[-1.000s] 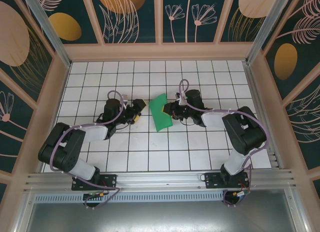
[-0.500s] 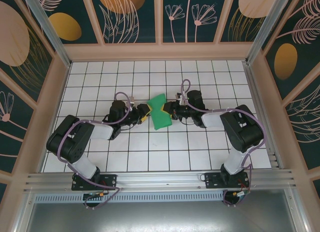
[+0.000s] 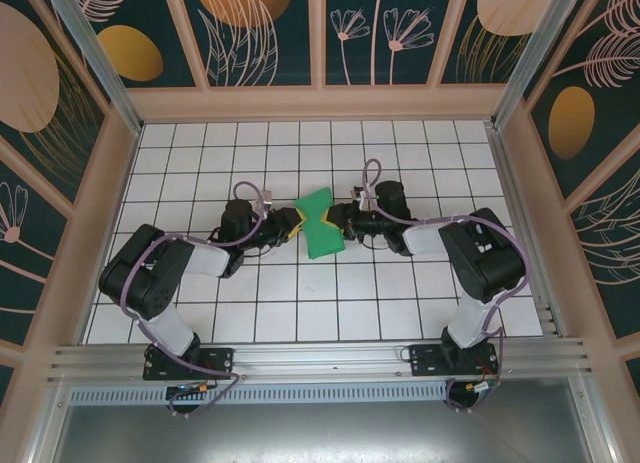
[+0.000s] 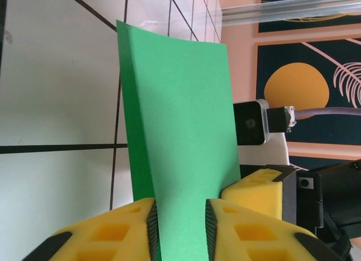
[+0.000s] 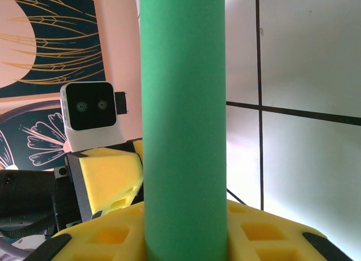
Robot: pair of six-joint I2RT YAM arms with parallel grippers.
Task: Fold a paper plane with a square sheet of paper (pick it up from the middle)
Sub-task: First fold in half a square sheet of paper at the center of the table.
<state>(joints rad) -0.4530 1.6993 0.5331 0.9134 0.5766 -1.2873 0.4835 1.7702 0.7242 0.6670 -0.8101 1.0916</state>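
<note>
Arms reach in from the table's [image 3: 300, 308] near edge. Mid-table, the left gripper [image 3: 291, 223] closes on the paper [image 3: 321, 237] at its left side, yellow pads [image 4: 113, 235] not yet pressed against it. The right gripper [image 3: 336, 221] clamps the opposite side. The green paper bows between them, creased, narrowest at its middle.

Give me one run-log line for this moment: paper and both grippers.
item: creased bright-green paper sheet | left gripper: closing on its left edge | right gripper: shut on opposite edge | stage: no plane shape yet
</note>
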